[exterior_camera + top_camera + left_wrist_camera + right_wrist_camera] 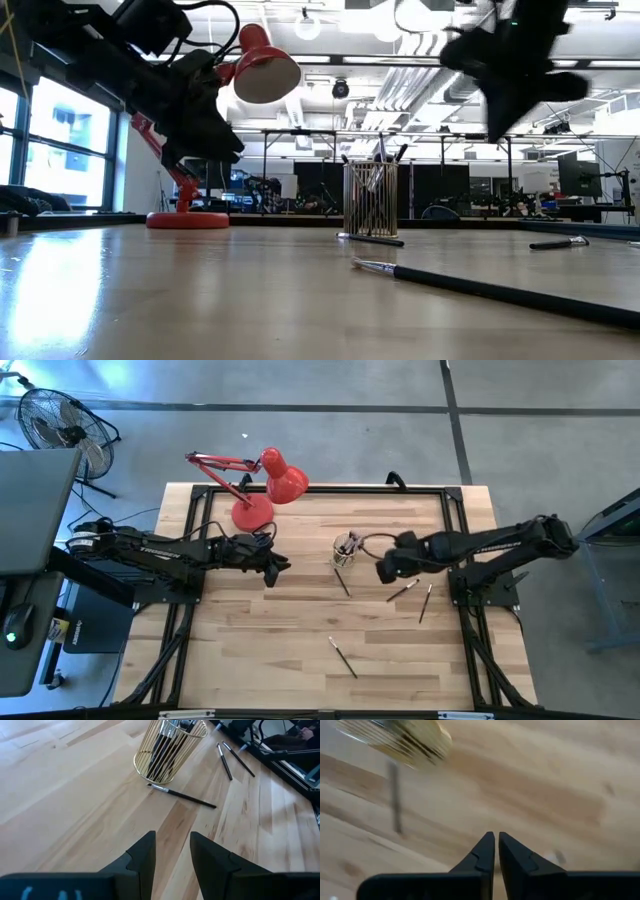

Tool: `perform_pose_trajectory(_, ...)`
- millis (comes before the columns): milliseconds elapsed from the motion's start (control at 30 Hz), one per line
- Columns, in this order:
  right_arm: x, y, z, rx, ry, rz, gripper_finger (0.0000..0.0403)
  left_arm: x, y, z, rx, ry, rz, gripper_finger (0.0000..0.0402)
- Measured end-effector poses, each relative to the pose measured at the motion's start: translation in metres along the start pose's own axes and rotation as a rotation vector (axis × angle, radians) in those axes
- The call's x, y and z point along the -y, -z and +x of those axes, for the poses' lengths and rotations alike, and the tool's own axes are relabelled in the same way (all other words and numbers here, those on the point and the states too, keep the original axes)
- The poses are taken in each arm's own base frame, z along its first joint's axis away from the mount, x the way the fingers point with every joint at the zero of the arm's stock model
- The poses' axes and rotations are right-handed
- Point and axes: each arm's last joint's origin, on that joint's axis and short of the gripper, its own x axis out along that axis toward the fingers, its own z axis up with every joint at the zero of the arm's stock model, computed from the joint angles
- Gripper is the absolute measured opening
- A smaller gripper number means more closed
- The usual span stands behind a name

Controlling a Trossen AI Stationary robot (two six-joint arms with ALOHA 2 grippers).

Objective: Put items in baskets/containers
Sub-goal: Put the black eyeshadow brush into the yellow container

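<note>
While right gripper [496, 851] fingers nearly touch, empty, you see brush [181, 796] lying flat beside wire cup [167, 747], bristles toward cup; left gripper [172, 855] apart.

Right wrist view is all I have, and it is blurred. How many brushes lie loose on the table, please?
Observer: I count four in the high view: one brush beside the wire cup, two brushes near the right gripper, and one front brush alone.
Operator: Does the left arm hold something?
Observer: No. The left gripper is open and empty, on the far side of the cup from yours.
Operator: Is the cup empty?
Observer: No, several brushes stand inside it.
</note>
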Motion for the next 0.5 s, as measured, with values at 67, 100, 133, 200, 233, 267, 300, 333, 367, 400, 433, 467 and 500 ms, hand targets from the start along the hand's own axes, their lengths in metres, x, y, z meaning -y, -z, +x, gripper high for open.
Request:
perform_pose_trajectory(67, 0.009, 0.008, -0.001, -0.070, 0.086, 0.040, 0.0021, 0.000, 0.000, 0.000, -0.002, -0.001, 0.001, 0.0119)
perform_pose_trajectory(100, 0.013, 0.012, -0.002, -0.103, 0.130, 0.055, 0.0018, 0.000, 0.000, 0.000, -0.002, -0.002, 0.001, 0.0119)
perform_pose_trajectory(133, 0.016, 0.015, -0.003, -0.132, 0.166, 0.068, 0.0014, 0.000, 0.000, 0.000, -0.002, -0.001, 0.002, 0.0119)
perform_pose_trajectory(200, 0.020, 0.018, -0.004, -0.177, 0.217, 0.092, 0.0005, 0.000, 0.000, 0.000, 0.003, -0.008, 0.005, 0.0119)
perform_pose_trajectory(233, 0.022, 0.019, -0.005, -0.192, 0.241, 0.106, 0.0003, 0.000, 0.000, 0.000, 0.006, -0.012, 0.007, 0.0119)
perform_pose_trajectory(267, 0.022, 0.020, -0.004, -0.202, 0.256, 0.120, 0.0002, -0.001, 0.000, 0.000, 0.007, -0.015, 0.007, 0.0119)
perform_pose_trajectory(300, 0.023, 0.020, -0.004, -0.205, 0.268, 0.130, 0.0004, -0.001, 0.000, 0.000, 0.009, -0.018, 0.008, 0.0119)
perform_pose_trajectory(333, 0.023, 0.020, -0.004, -0.198, 0.271, 0.131, 0.0008, -0.001, 0.000, 0.000, 0.011, -0.020, 0.007, 0.0119)
perform_pose_trajectory(367, 0.022, 0.019, -0.003, -0.187, 0.270, 0.132, 0.0013, -0.001, 0.000, 0.000, 0.012, -0.020, 0.008, 0.0119)
perform_pose_trajectory(400, 0.021, 0.019, -0.001, -0.178, 0.269, 0.131, 0.0019, -0.001, 0.000, 0.000, 0.012, -0.020, 0.007, 0.0119)
perform_pose_trajectory(433, 0.020, 0.019, 0.000, -0.177, 0.270, 0.131, 0.0025, -0.001, 0.000, 0.000, 0.012, -0.021, 0.007, 0.0119)
perform_pose_trajectory(467, 0.020, 0.020, 0.001, -0.177, 0.274, 0.131, 0.0032, -0.001, 0.000, 0.000, 0.011, -0.021, 0.008, 0.0119)
perform_pose_trajectory(500, 0.018, 0.020, 0.003, -0.177, 0.282, 0.133, 0.0039, -0.001, 0.000, 0.000, 0.011, -0.021, 0.007, 0.0119)
